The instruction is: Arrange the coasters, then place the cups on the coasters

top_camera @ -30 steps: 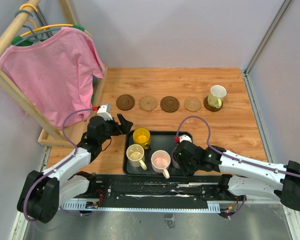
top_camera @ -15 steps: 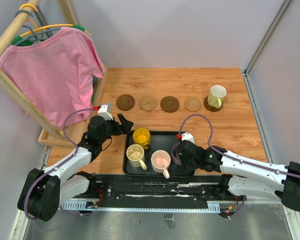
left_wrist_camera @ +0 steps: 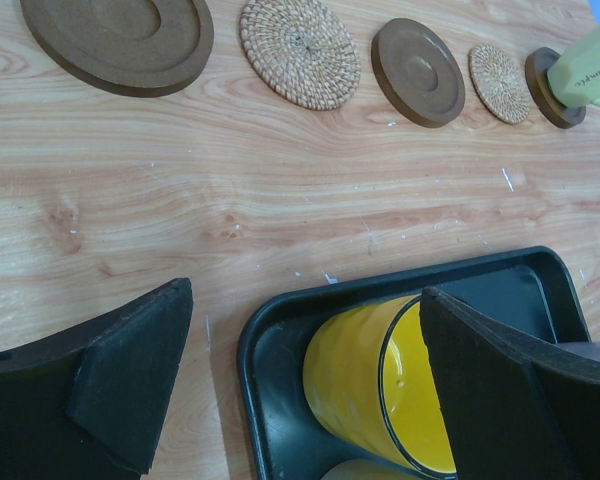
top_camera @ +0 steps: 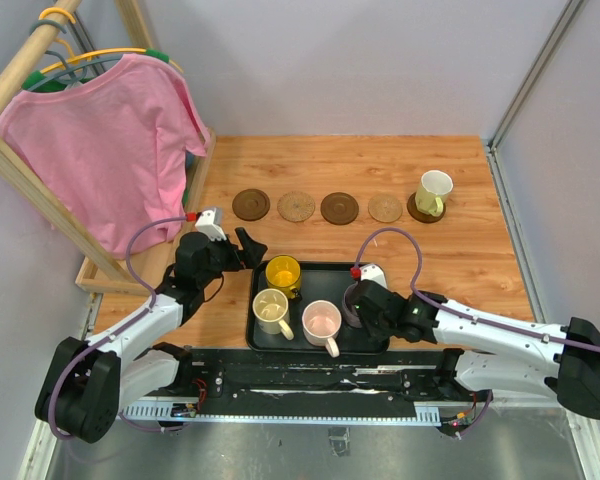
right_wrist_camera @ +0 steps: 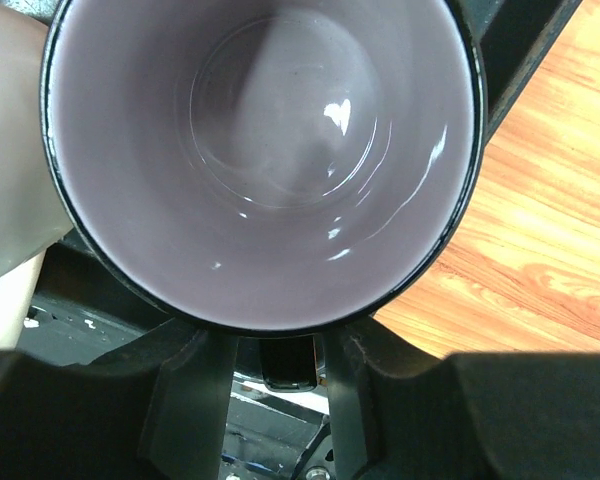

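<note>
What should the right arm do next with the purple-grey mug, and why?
Probably lift it straight up, if the grip holds. The right gripper sits at the purple-grey mug, which stands in the black rectangular tray beside the pink mug; the round tan woven coaster behind is bare.

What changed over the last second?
Right pincer edged forward and left over the tray and closed on the purple-grey mug. Left pincer stays open by the yellow mug; other mugs and coasters unmoved.
</note>
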